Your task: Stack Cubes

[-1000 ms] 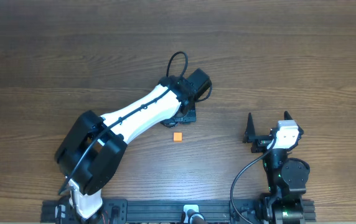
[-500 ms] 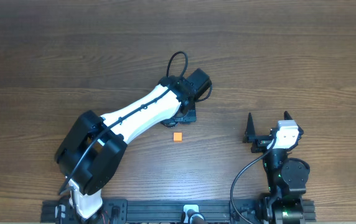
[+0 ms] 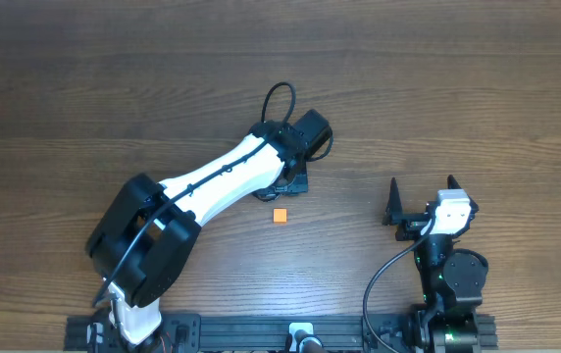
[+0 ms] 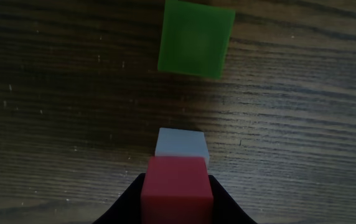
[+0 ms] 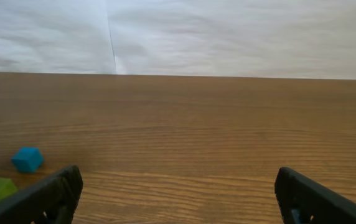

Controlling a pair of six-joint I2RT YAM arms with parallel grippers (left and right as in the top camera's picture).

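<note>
The left gripper point(image 4: 177, 208) is closed on a red cube point(image 4: 177, 186), pinched between its two fingers. Just beyond it a white cube point(image 4: 181, 147) sits on the table point(image 4: 53, 112), and a green cube point(image 4: 195, 38) lies farther off. The step looks like placing red on white. Next, the red cube needs squaring up over the white one, then a gentle lowering before the fingers let go. An orange cube point(image 3: 280, 216) sits apart from them. The right gripper point(image 5: 178, 180) is spread wide and holds nothing.

red cube point(image 4: 177, 186) | white cube point(image 4: 180, 144) | green cube point(image 4: 195, 38) | orange cube point(image 3: 280, 216) | blue cube point(image 5: 27, 158) | brown woodgrain table point(image 3: 114, 78)
</note>
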